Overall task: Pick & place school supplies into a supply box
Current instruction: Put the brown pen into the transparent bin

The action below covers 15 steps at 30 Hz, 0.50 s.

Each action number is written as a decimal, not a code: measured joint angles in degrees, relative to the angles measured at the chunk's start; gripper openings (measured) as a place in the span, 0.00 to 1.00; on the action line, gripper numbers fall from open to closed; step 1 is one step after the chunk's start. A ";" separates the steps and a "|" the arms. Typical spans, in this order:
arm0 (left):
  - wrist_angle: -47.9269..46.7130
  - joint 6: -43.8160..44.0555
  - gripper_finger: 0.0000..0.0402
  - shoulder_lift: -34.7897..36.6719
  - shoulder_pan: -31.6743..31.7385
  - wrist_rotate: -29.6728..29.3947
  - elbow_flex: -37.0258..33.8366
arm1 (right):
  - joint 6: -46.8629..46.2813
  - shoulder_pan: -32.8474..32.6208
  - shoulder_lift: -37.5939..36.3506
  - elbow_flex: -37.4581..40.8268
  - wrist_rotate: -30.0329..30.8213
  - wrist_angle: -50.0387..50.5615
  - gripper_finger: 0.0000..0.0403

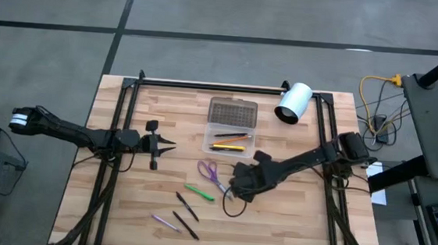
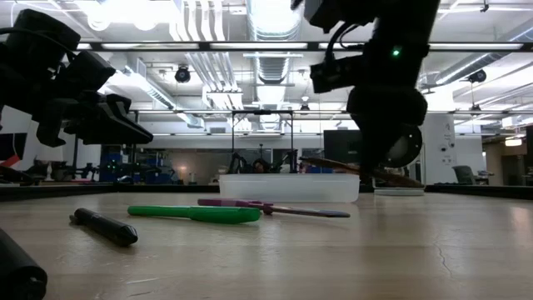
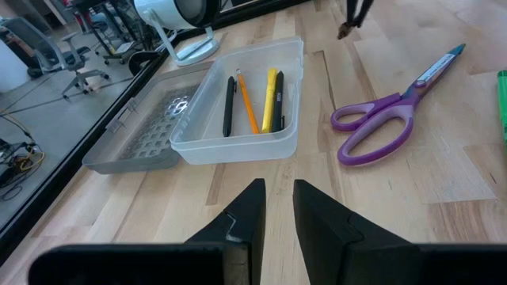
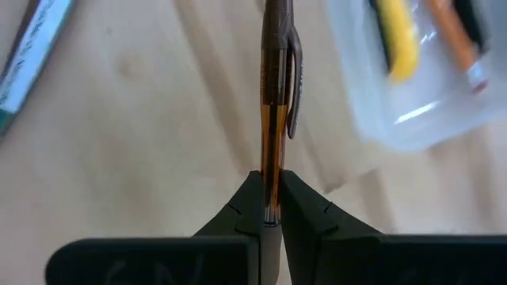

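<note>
wood table [image 1: 118, 208]: clear box [image 1: 230, 138], scissors [image 1: 208, 171], green pen [image 1: 198, 192], white cylinder [image 1: 294, 103].

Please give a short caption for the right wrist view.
Right gripper holds a brown pen beside the supply box.

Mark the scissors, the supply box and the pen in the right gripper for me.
scissors [image 3: 379, 127]: left wrist view, purple handle loops.
supply box [image 3: 238, 142]: left wrist view, clear front wall.
brown pen [image 4: 273, 95]: right wrist view, mid barrel.
</note>
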<state>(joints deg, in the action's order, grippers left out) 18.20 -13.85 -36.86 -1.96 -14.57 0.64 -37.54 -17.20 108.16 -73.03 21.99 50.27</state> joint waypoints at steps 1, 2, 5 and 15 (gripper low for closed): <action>0.01 0.01 0.13 0.00 0.00 0.02 0.00 | 1.91 0.19 0.00 -0.32 0.84 0.00 0.03; 0.02 0.00 0.13 0.00 0.00 0.00 0.00 | 4.01 0.35 0.00 -0.69 1.89 -0.02 0.03; 0.00 0.01 0.13 0.01 0.00 0.00 0.00 | 10.30 0.42 -0.04 -1.94 5.79 -0.08 0.03; 0.01 0.02 0.13 0.00 0.00 0.02 0.00 | 29.82 1.70 -0.11 -4.18 18.57 -8.55 0.03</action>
<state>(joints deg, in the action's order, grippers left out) 18.21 -13.82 -36.86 -1.96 -14.55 0.64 -7.72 -15.49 108.05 -77.21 40.56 41.72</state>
